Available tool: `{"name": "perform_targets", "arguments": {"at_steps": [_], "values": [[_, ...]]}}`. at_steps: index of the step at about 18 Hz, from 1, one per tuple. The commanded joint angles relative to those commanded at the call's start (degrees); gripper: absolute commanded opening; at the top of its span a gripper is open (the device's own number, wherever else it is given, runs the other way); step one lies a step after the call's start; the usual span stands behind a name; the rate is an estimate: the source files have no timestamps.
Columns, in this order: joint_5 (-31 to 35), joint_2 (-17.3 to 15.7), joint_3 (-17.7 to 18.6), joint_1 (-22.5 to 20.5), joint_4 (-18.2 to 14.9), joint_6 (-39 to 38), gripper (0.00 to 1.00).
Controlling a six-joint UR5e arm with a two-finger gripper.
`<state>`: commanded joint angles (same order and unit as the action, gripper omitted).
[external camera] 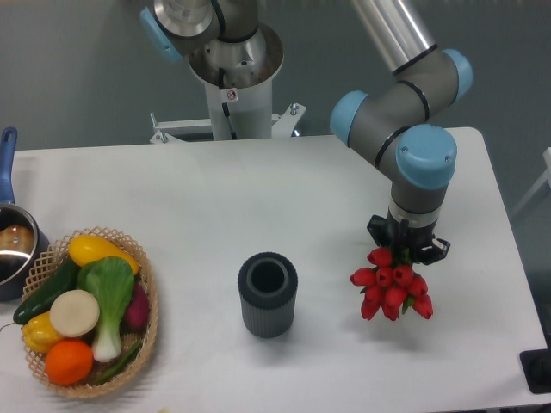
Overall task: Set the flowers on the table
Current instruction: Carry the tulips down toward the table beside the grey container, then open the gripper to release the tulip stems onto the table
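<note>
Two dark fingers of the gripper (402, 251) close around the flowers (390, 285), gripping the bunch just behind the blooms. Red tulip buds stick out in front of the fingers, heads toward the camera and downward; the stems are hidden by the gripper, so the bunch's long axis seems roughly level. The bunch hangs over the right part of the white table (215, 198), right of a dark ribbed cylinder vase (268, 293). Far left sits a wicker basket (147, 303) of vegetables. A small red-ringed sticker on the robot's base (234, 79) is unreadable.
</note>
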<state>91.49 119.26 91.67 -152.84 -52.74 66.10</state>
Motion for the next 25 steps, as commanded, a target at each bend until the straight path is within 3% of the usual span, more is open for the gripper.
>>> {"name": "perform_targets", "arguments": {"at_steps": [7, 9, 13, 14, 15, 16, 18, 25], "values": [[0.0, 1.1, -0.1, 0.2, 0.2, 0.0, 0.43], [0.0, 0.9, -0.6, 0.2, 0.2, 0.1, 0.54], [-0.1, 0.7, -1.4, 0.2, 0.2, 0.0, 0.61], [-0.1, 0.4, -1.5, 0.1, 0.3, 0.2, 0.68], [-0.1, 0.1, -1.8, 0.0, 0.4, 0.3, 0.82], [-0.1, -1.0, -1.9, -0.1, 0.6, 0.5, 0.91], [-0.2, -4.3, -1.5, -0.6, 0.6, 0.6, 1.0], [-2.3, -13.4, -1.9, -6.0, -0.8, 0.8, 1.0]]}}
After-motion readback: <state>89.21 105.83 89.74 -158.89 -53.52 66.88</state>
